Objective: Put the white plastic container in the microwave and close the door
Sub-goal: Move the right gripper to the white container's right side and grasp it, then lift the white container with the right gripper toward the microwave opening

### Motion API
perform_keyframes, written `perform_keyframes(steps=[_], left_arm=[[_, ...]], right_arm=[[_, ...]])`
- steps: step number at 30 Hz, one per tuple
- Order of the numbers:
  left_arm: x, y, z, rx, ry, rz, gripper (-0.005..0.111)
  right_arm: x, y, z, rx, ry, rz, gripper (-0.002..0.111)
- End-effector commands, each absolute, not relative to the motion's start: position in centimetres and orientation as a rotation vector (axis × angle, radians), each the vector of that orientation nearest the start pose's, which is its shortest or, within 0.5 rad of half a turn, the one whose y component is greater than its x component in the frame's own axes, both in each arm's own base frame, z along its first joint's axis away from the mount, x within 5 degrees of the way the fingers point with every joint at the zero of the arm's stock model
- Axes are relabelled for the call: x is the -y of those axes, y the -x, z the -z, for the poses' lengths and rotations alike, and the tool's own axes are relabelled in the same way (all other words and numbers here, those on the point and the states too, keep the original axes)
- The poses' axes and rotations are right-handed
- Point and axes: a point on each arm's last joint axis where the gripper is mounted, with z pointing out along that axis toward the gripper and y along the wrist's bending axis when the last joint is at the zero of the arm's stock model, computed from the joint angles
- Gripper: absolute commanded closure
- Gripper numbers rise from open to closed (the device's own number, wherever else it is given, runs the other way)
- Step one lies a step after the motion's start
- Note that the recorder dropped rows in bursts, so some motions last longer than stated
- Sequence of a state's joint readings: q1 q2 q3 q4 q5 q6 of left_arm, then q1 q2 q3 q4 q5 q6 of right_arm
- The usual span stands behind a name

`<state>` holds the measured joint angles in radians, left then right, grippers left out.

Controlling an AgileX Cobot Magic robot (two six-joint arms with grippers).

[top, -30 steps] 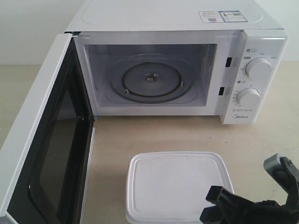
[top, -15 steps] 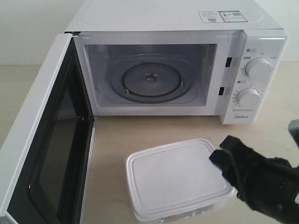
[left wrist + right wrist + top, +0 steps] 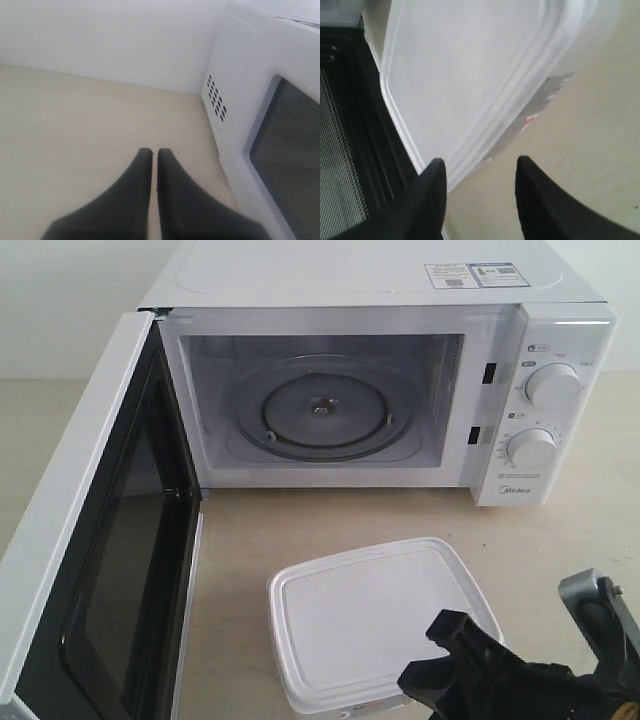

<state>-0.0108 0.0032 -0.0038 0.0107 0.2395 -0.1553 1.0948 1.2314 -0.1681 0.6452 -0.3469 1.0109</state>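
Right fingers (image 3: 434,185) part open at the white plastic container (image 3: 370,620), door (image 3: 70,530) open.
A container corner sat just ahead of their gap, on the desk (image 3: 330,520) (contact I couldn't judge); beyond it I saw the microwave (image 3: 350,280) gaping. My left fingers (image 3: 142,170) were pressed together, empty.

White microwave (image 3: 350,275), white container (image 3: 370,618)

The pale beige surface (image 3: 300,525) carries the microwave (image 3: 300,275) and the white plastic container (image 3: 370,615). The container rests just ahead of the right end effector (image 3: 479,167), one corner near its fingertips. The microwave stands farther beyond.
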Motion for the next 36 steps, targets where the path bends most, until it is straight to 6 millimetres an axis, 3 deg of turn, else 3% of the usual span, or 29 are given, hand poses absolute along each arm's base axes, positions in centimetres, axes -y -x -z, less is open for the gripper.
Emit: perform_keyframes(steps=[1, 4, 11, 15, 18, 21, 25, 30, 36], left_arm=[[0.0, -5.5, -19.2, -1.714, 0.121, 0.114, 0.102], [0.0, -5.5, -19.2, -1.714, 0.121, 0.114, 0.102], [0.0, -5.5, -19.2, -1.714, 0.121, 0.114, 0.102], [0.0, -5.5, -19.2, -1.714, 0.121, 0.114, 0.102], [0.0, -5.5, -19.2, -1.714, 0.121, 0.114, 0.102], [0.0, -5.5, -19.2, -1.714, 0.121, 0.114, 0.102], [0.0, -5.5, -19.2, -1.714, 0.121, 0.114, 0.102], [0.0, -5.5, -19.2, -1.714, 0.121, 0.114, 0.102], [0.0, -5.5, -19.2, -1.714, 0.121, 0.114, 0.102]], right_arm=[[-14.2, -9.8, -14.0, -2.394, -0.929, -1.079, 0.069], [-14.4, -10.1, -13.6, -2.380, -0.946, -1.067, 0.069], [-13.7, -12.3, -13.1, -2.158, -1.027, -1.021, 0.069], [-12.0, -15.1, -14.0, -1.946, -0.846, -0.920, 0.069], [-12.5, -16.0, -15.0, -1.908, -0.693, -0.969, 0.069], [-13.5, -15.3, -14.8, -2.004, -0.594, -1.048, 0.069], [-11.9, -13.9, -15.1, -2.010, -0.632, -1.068, 0.069], [-10.8, -12.2, -15.0, -2.179, -0.643, -1.000, 0.069], [-10.0, -12.5, -14.4, -2.220, -0.734, -0.930, 0.069]])
